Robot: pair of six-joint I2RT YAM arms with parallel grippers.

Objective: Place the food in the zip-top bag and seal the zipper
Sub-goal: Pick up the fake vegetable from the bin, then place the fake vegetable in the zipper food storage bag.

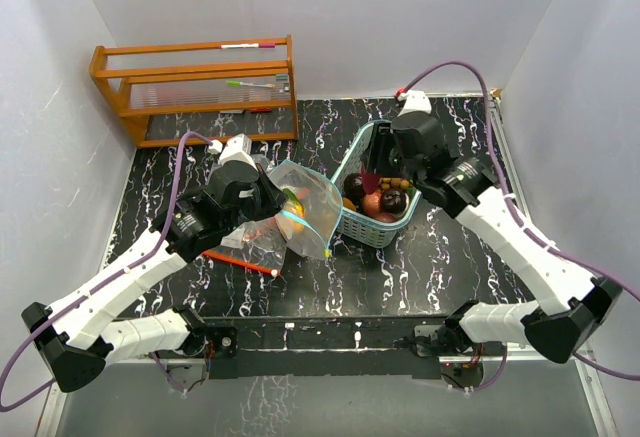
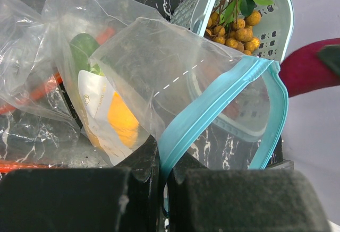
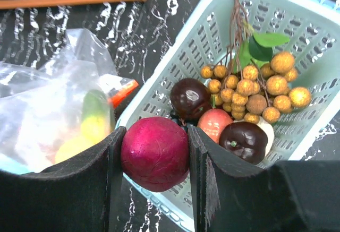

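Fruit is clasped by the right gripper, the bag lying at its nine o'clock, zipper pinched by the left gripper.

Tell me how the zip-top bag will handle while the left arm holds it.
Likely floppy: the zip-top bag is thin clear film, crumpled and sagging beyond the left fingers that pinch its blue zipper strip. Probably light, so a push could slide or swing it. Its mouth may fold shut, since only one spot of the strip looks pinched.
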